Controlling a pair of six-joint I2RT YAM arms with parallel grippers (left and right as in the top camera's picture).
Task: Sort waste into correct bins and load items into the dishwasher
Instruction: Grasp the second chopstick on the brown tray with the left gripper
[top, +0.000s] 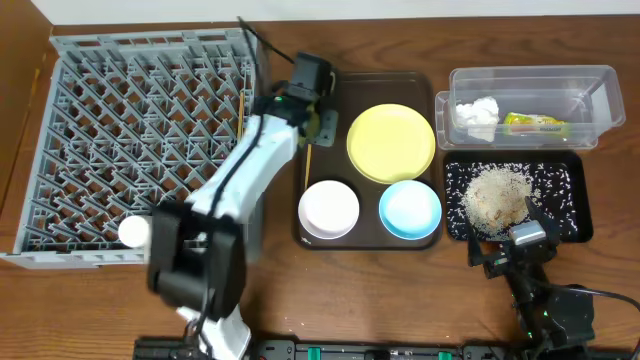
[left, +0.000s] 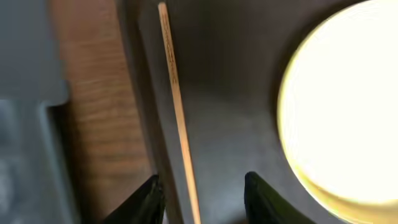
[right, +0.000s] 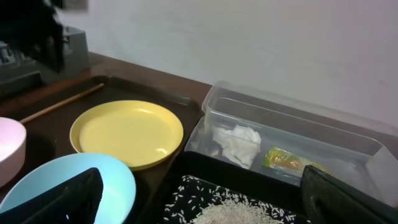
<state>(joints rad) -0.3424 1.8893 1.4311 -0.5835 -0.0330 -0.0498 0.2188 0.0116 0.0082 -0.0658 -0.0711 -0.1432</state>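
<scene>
One wooden chopstick (left: 177, 106) lies along the left side of the brown tray (left: 236, 93). My left gripper (left: 202, 199) hangs open over it, a finger on either side and neither touching. In the overhead view this gripper (top: 318, 125) sits by the tray's left rim, just above the chopstick (top: 308, 160). A second thin wooden stick (top: 243, 105) shows at the right edge of the grey dish rack (top: 120, 130). The yellow plate (top: 391, 142), white-pink bowl (top: 329, 208) and light blue bowl (top: 410, 209) rest on the tray. My right gripper (right: 208, 196) is wide open and empty, low over the near end of the black tray (top: 575, 195).
The clear tub (top: 600, 85) at the back right holds a crumpled tissue (top: 478, 115) and a snack wrapper (top: 535, 123). Rice scraps (top: 497, 195) are heaped in the black tray. The left arm stretches from the table's front edge across the rack's right side.
</scene>
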